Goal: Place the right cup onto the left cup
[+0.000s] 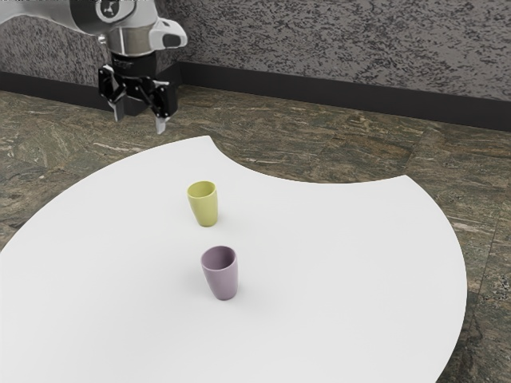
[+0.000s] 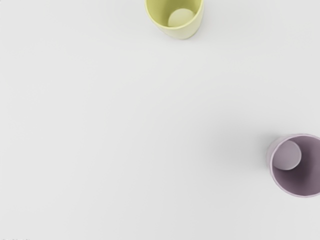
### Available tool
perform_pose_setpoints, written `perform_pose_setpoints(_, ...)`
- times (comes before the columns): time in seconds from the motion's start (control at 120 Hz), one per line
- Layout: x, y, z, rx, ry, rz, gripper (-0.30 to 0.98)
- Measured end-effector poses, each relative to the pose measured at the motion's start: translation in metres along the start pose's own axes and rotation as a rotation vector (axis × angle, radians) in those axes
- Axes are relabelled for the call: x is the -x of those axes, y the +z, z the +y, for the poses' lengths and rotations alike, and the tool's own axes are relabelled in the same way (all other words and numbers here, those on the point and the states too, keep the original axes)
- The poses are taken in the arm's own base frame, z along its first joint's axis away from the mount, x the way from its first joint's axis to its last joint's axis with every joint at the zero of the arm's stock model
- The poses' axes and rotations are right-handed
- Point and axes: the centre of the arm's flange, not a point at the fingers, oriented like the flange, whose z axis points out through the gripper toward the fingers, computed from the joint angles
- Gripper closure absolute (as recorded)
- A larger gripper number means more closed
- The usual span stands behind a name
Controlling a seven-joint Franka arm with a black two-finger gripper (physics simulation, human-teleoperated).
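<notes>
High in the exterior view's upper left hangs my gripper [image 1: 140,124], its two fingers standing apart with nothing between them. A yellow-green cup [image 1: 204,206] stands upright on the table, below the gripper's height and slightly left of the exterior view's centre. The purple cup [image 1: 223,276] is upright too, separate from the yellow-green one and nearer that camera. From above, the wrist view has both open mouths: the yellow-green cup [image 2: 195,22] and the purple cup [image 2: 310,172], partly cut off by the picture's borders.
The white table [image 1: 343,263] has a rounded outline with a curved notch on its far side. Behind it are a brown stone floor [image 1: 263,152] and a speckled grey wall [image 1: 335,44] with a dark baseboard.
</notes>
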Motion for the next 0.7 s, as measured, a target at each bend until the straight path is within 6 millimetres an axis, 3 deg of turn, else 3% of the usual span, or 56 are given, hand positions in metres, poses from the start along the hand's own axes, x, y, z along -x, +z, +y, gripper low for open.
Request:
perform_pose_setpoints(0.108,-0.005,0.009,-0.01,0.003,-0.011,0.002,0.0)
perform_pose_setpoints(0.192,-0.008,0.011,-0.003,0.004,0.003,0.012,0.0)
perform_pose_setpoints(0.7,-0.004,0.068,0.137,0.035,0.077,0.047,0.0)
